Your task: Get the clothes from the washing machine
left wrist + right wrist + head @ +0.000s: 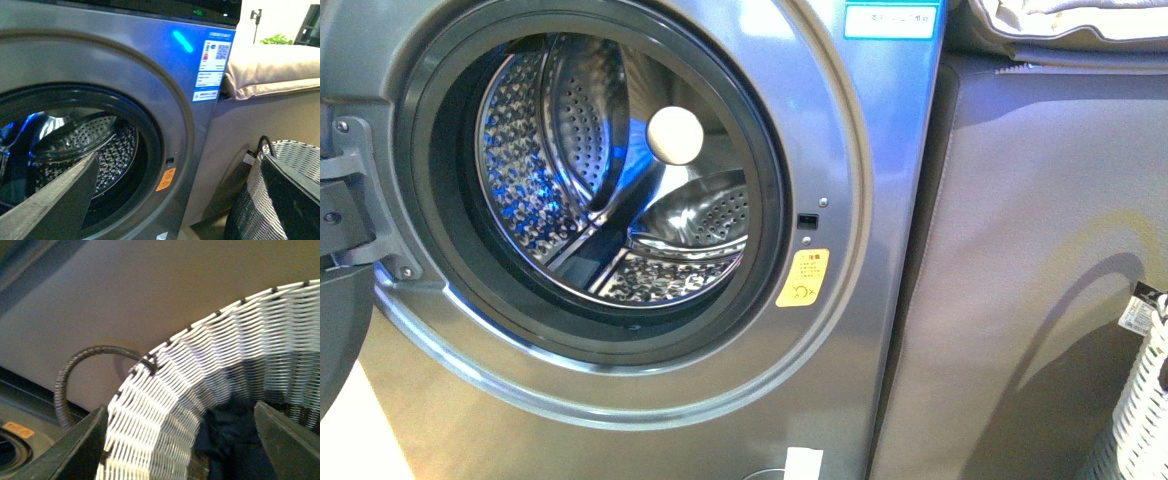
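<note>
The grey washing machine [860, 150] fills the front view, its door swung open at the left. Its steel perforated drum [610, 170] shows no garment. A yellow sticker [803, 277] sits right of the porthole. The dark navy clothes [235, 435] lie inside the woven basket [210, 355] in the right wrist view. My right gripper [177, 450] is open, its fingers straddling the basket's rim above the clothes. My left gripper [170, 210] is open and empty in front of the washing machine [125, 65], between the porthole and the basket [250, 210]. Neither gripper shows in the front view.
The beige sofa's side [1040, 250] stands right against the washer, a cushion [270, 70] on top. The basket [1140, 420] stands on the floor at the sofa's foot and has a dark loop handle [75, 375]. The open door [340, 300] hangs at the far left.
</note>
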`<state>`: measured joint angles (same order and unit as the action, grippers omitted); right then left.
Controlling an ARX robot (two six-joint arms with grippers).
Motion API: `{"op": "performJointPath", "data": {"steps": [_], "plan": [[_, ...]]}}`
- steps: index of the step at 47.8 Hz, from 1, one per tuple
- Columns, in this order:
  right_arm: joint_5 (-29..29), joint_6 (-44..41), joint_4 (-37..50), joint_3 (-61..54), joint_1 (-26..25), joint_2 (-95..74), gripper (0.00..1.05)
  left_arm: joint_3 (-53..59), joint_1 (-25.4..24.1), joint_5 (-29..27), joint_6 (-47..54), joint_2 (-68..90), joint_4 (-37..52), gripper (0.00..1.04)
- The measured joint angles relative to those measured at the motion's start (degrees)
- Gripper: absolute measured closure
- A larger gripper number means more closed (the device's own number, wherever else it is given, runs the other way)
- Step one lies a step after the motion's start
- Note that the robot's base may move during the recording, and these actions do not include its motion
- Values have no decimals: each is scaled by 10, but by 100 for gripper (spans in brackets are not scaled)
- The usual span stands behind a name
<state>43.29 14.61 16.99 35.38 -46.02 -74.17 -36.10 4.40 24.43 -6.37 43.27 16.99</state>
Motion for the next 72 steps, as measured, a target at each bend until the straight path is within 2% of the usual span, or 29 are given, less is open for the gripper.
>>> {"op": "performJointPath", "data": {"steps": [4,12,20,29,35,37,38,39,41,44,46,48,51,56,60,63,68,72], "plan": [[12,16,-3,0,2,35,6,26,-11,-1,-14,-8,14,7],[32,36,14,-19,17,134,8,79,-22,11,-35,-29,29,6],[38,57,69,-75,54,264,8,138,-33,6,-70,-51,32,6],[-33,50,77,-173,173,438,8,206,-1,-18,-70,-99,-19,6],[-120,40,70,-228,280,507,8,224,12,-24,-71,-135,-51,6],[-194,15,33,-229,319,523,12,228,17,-28,-71,-144,-59,7],[-287,-23,-30,-230,368,544,19,232,26,-38,-69,-155,-68,7],[-325,-47,-55,-236,391,555,22,238,38,-70,-60,-164,-62,9],[-384,-78,-89,-255,427,577,29,255,69,-172,-33,-181,-39,16],[-418,-108,-105,-290,451,608,40,277,94,-297,6,-208,-30,26],[-427,-119,-110,-303,455,622,47,293,96,-343,23,-224,-30,34],[-432,-127,-142,-304,457,646,54,309,90,-362,35,-238,-30,41],[-432,-134,-170,-309,457,679,63,325,78,-361,44,-254,-33,51],[-432,-141,-174,-314,458,708,88,332,49,-331,54,-284,-49,77],[-432,-144,-174,-320,458,711,103,336,29,-310,56,-299,-59,91],[-432,-144,-174,-323,458,714,102,341,-16,-256,58,-312,-69,102],[-433,-144,-171,-336,458,728,102,357,-43,-249,59,-331,-69,101],[-431,-145,-172,-351,458,738,102,356,-43,-245,60,-396,-150,101]]}}
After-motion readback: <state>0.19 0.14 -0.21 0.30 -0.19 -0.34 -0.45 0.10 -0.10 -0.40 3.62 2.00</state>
